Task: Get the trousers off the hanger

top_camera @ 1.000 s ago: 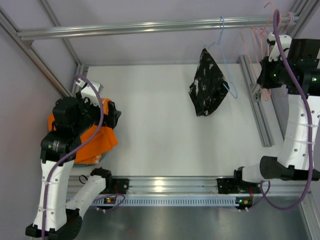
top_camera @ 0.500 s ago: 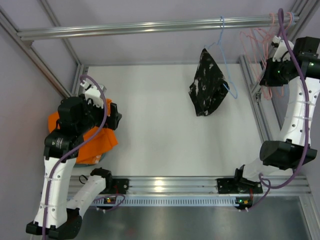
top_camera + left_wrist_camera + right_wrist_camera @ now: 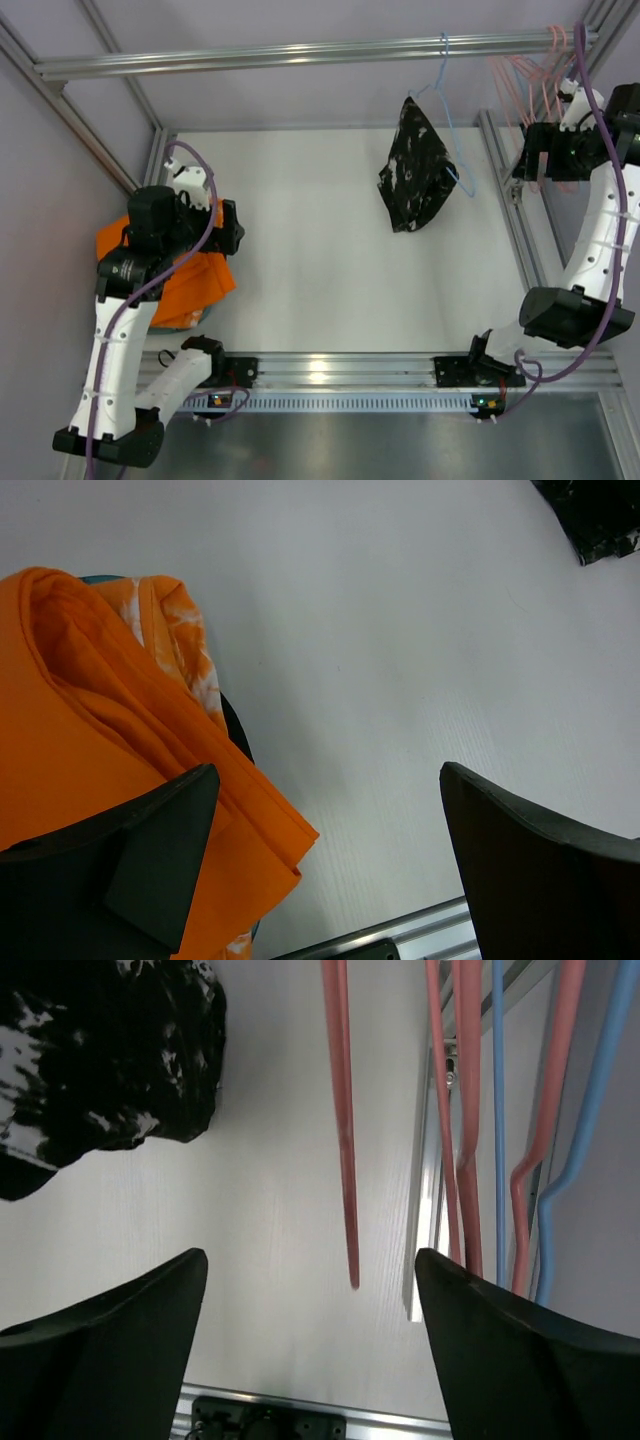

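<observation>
The bright orange trousers (image 3: 196, 286) lie folded on the table at the left, off any hanger, and fill the left of the left wrist view (image 3: 90, 750). My left gripper (image 3: 228, 230) hovers open over their right edge (image 3: 328, 780), touching nothing. At the far right, a pale pink hanger (image 3: 520, 78) hangs bare from the rail among other pink ones. My right gripper (image 3: 531, 160) is open beside them. In the right wrist view a pink hanger wire (image 3: 343, 1120) hangs free between the wide jaws of my right gripper (image 3: 310, 1260).
A black white-speckled garment (image 3: 414, 180) hangs on a light blue hanger (image 3: 447, 100) from the metal rail (image 3: 300, 52). An orange cloth with whitish patches (image 3: 180, 645) lies under the trousers. Blue wires (image 3: 497, 1110) hang beside the pink ones. Frame posts line the right side.
My right gripper has gone from shut to open and let go of the pink hanger, which now hangs on the rail. The left arm has lowered a little; its gripper stays open.
</observation>
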Motion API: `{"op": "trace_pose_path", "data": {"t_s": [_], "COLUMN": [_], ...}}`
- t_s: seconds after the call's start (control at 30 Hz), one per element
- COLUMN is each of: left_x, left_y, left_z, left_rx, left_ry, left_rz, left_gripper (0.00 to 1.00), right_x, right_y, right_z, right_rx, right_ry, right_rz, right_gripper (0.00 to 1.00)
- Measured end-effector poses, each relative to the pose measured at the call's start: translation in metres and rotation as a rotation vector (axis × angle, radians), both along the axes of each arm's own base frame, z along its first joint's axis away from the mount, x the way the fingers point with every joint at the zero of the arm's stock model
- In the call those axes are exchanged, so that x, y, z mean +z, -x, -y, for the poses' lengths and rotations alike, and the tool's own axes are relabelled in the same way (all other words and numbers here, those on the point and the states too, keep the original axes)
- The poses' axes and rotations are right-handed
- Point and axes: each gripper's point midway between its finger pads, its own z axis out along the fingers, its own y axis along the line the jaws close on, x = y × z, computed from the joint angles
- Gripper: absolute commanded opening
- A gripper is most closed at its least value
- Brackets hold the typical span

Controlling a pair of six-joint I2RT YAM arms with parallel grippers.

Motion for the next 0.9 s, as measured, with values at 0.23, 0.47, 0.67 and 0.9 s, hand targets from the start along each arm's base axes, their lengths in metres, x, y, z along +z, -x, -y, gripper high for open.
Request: {"op": "trace_pose_path", "data": {"t_s": [0.23, 0.47, 0.67, 0.9], "left_x": [0.004, 0.011, 0.018, 0.018], "left_y": [0.004, 0.017, 0.032, 0.052], "left_z": [-0.010, -0.028, -0.043, -0.049], "left_rx": [0.073, 0.143, 0.208, 0.223], "left_ry": [0.009, 0.000, 0.000, -0.017], "left_rz": [0.014, 0.051, 0.091, 0.104], "left_gripper": [0.98, 0.98, 0.98, 0.98], "right_x": [0.058, 0.124, 0.102, 0.040], "right_y": [0.047, 0.127, 0.150, 0.142], "right_z": [-0.031, -0.101, -0.144, -0.161], "right_rx": [0.077, 0.339, 0.537, 0.610], "right_ry": [0.032, 0.095, -0.053, -0.272], "right_rz": [0.207, 0.544, 0.560, 0.365], "right_gripper": [1.00, 1.00, 0.99, 1.00]}}
